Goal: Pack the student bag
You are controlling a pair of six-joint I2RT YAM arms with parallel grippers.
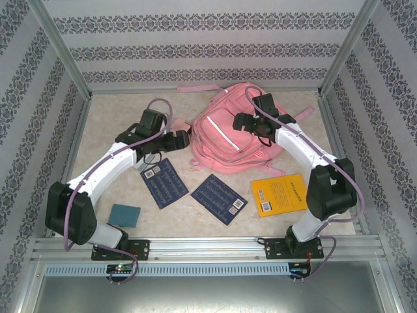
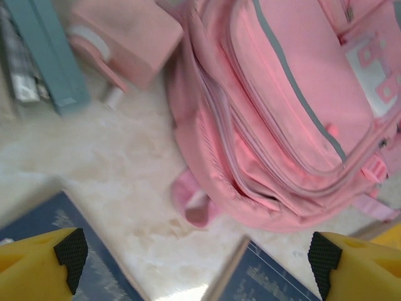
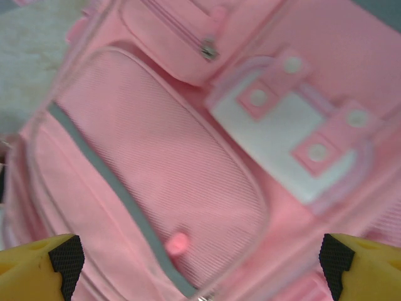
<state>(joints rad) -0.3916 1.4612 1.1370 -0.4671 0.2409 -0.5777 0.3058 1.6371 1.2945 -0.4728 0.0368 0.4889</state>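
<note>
The student bag (image 1: 225,134) is a large pink backpack lying flat at the back middle of the table, front pockets up. My left gripper (image 1: 179,139) hovers just left of it, open, with nothing between the black pads (image 2: 70,256). In the left wrist view the bag (image 2: 282,106) spreads across the upper right, a strap loop (image 2: 195,202) lying on the table ahead of that gripper (image 2: 197,260). My right gripper (image 1: 242,120) is open above the bag's front. Its wrist view looks down on the front pocket (image 3: 163,169), a grey stripe and a white patch (image 3: 282,135), with the gripper (image 3: 200,263) apart from the fabric.
Two dark blue booklets (image 1: 164,182) (image 1: 219,198) lie in front of the bag, a yellow book (image 1: 279,194) at the right and a small teal pad (image 1: 124,214) at the near left. A small pink box (image 2: 128,37) and a teal case (image 2: 47,56) lie left of the bag.
</note>
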